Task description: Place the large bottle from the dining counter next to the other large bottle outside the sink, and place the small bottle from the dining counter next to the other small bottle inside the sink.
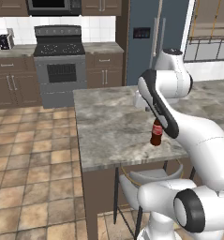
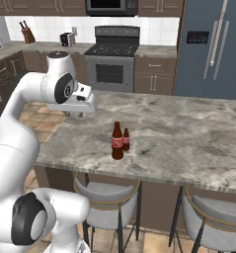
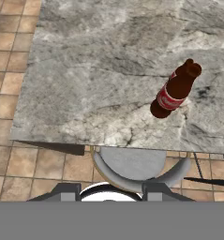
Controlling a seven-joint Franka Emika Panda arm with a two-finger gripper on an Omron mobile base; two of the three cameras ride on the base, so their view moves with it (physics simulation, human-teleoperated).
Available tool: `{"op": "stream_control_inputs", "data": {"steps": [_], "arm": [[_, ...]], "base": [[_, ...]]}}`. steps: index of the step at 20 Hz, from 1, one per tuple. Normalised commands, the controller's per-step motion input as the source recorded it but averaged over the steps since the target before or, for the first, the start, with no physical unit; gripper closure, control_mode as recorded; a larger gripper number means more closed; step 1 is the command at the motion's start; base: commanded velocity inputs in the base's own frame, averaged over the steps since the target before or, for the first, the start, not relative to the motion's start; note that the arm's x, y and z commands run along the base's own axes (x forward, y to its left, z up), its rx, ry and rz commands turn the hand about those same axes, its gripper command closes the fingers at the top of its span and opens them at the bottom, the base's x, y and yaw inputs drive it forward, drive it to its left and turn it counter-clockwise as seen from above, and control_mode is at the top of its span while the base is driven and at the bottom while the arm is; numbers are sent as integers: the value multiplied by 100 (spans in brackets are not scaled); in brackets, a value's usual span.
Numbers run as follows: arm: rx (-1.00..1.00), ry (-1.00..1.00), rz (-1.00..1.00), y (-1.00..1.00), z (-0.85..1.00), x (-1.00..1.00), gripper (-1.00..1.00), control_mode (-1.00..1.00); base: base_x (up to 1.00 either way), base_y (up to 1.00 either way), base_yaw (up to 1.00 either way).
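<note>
Two bottles: large cola bottle (image 2: 117,141) and small bottle (image 2: 126,140) standing upright, touching, on bench (image 2: 188,133).
Claw: open, empty, hanging left of them.
Bearing: bottles lying ahead-right in hand view.

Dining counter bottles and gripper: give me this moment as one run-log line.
large bottle: upright on dining counter | small bottle: beside it | gripper: above counter's left end, holding nothing
</note>
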Motion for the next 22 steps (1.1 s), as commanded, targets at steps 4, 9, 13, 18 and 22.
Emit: {"op": "stream_control_inputs", "data": {"steps": [4, 9, 13, 18, 22], "arm": [[0, 0, 0, 0, 0, -6, -100, -100], [1, 0, 0, -8, 0, -28, -100, -100], [1, -3, 1, -11, 0, -42, -100, -100], [0, -9, 0, -10, 0, -39, -100, -100], [0, -13, 0, -13, 0, -23, -100, -100]], "base": [[0, 0, 0], [0, 0, 0], [0, 0, 0], [0, 0, 0], [0, 0, 0]]}}
